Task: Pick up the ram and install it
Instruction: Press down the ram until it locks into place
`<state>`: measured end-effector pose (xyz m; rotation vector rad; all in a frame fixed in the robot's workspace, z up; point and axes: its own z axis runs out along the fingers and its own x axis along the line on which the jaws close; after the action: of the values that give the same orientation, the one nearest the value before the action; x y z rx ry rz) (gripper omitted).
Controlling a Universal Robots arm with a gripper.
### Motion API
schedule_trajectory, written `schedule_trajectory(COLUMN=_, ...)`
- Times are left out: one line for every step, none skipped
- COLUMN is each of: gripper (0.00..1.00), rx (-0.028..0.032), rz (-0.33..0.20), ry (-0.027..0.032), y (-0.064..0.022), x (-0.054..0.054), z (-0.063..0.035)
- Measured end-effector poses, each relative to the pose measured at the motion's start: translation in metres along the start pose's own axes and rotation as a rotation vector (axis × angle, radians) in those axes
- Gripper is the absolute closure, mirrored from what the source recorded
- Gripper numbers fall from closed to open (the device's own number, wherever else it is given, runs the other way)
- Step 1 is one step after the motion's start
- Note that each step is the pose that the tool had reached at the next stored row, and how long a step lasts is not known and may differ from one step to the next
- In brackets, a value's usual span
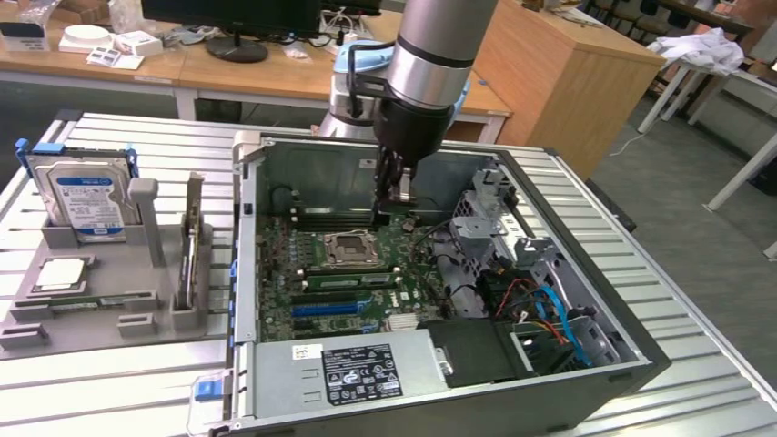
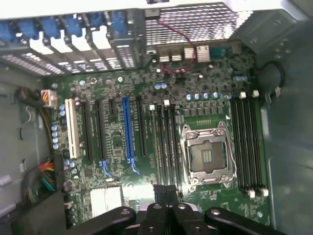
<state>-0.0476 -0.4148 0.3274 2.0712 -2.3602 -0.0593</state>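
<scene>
The claw [image 1: 401,195] is closed, positioned inside the computer case [image 1: 607,337] above the motherboard [image 2: 146,147], near the CPU socket [image 2: 208,156]; it grips nothing.

An open computer case [image 1: 559,364] lies on the ribbed metal tabletop [image 1: 109,391], its green motherboard [image 1: 352,282] carrying an empty processor socket [image 1: 352,246] near the centre and a power supply [image 1: 346,369] at 6 o'clock. At 9 o'clock of the case, a grey holder [image 1: 85,314] stands a hard drive [image 1: 87,196] upright. A monitor base [image 1: 237,47] sits on the wooden desk [image 1: 146,68] at 11 o'clock.
</scene>
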Motion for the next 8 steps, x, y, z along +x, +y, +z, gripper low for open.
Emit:
schedule_trajectory(gripper=0.89, rx=0.0004, rz=0.016, ry=-0.0005, y=0.0, x=0.0, z=0.0001)
schedule_trajectory(gripper=0.89, rx=0.0008, rz=0.032, ry=-0.001, y=0.0, x=0.0, z=0.0002)
schedule_trajectory(gripper=0.89, rx=0.0012, rz=0.048, ry=-0.0014, y=0.0, x=0.0, z=0.0002)
schedule_trajectory(gripper=0.89, rx=0.0015, rz=0.063, ry=-0.0018, y=0.0001, x=0.0, z=0.0003)
schedule_trajectory(gripper=0.89, rx=0.0019, rz=0.077, ry=-0.0022, y=0.0001, x=0.0, z=0.0004)
schedule_trajectory(gripper=0.89, rx=0.0022, rz=0.091, ry=-0.0027, y=0.0002, x=0.0, z=0.0005)
schedule_trajectory(gripper=0.89, rx=0.0025, rz=0.105, ry=-0.0031, y=0.0002, x=0.0, z=0.0005)
schedule_trajectory(gripper=0.89, rx=0.0029, rz=0.119, ry=-0.0035, y=0.0002, x=0.0, z=0.0006)
